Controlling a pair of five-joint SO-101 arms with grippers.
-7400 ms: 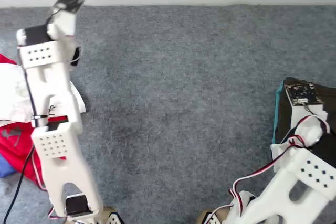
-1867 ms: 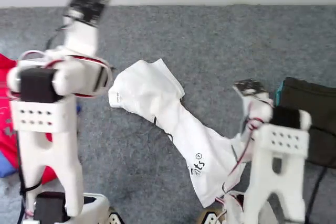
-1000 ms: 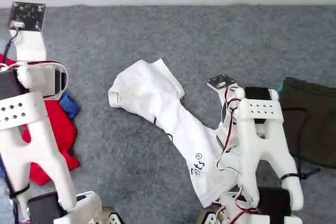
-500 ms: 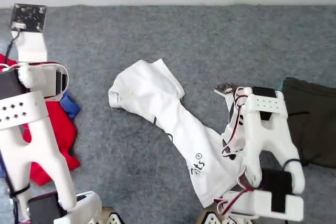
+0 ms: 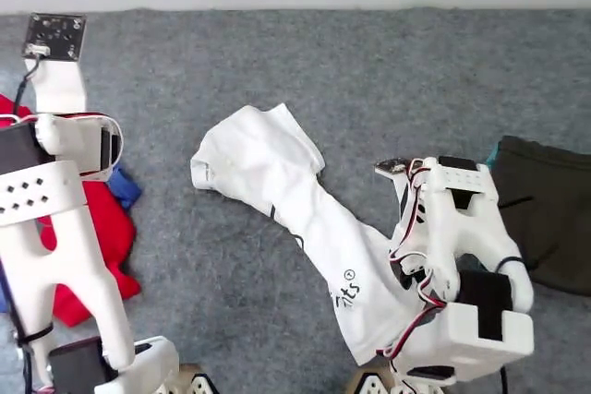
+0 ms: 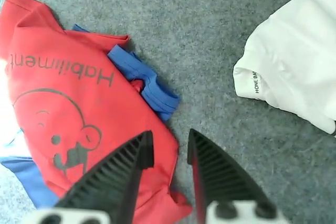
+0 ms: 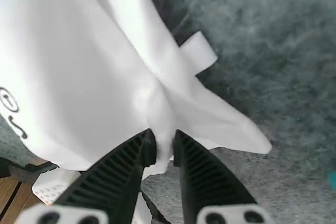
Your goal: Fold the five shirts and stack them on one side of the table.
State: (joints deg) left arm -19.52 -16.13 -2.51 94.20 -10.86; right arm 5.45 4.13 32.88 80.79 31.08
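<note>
OK, high view / white shirt [image 5: 277, 191]: crumpled in a long diagonal strip mid-tabletop [image 5: 388, 80], with one end running under the right arm [image 5: 457, 237].
high view / left arm [image 5: 55, 200]: above the pile of the red shirt [image 5: 102, 237] and the blue shirt [image 5: 123, 186], well apart from the white shirt.
high view / dark shirt [image 5: 545, 219]: lies flat just beside the right arm, on the side away from the white shirt.
left wrist / left gripper [image 6: 167, 148]: fingers parted with nothing between them, hanging above the cloth.
left wrist / red shirt [image 6: 58, 93]: directly below the gripper, print side up, its edge under the fingertips.
left wrist / blue shirt [image 6: 152, 90]: just ahead of the gripper, touching the red shirt's edge.
left wrist / white shirt [image 6: 294, 72]: ahead of the gripper and off to one side, apart from the pile, bare grey tabletop [image 6: 173, 19] between them.
right wrist / right gripper [image 7: 163, 142]: fingers nearly together, pinching a fold of the white shirt [image 7: 89, 66].
right wrist / white shirt: bunched at the fingertips and spreading out ahead of the gripper. A small white tab [image 7: 198, 51] sticks out from its edge over the tabletop [image 7: 262, 40].
</note>
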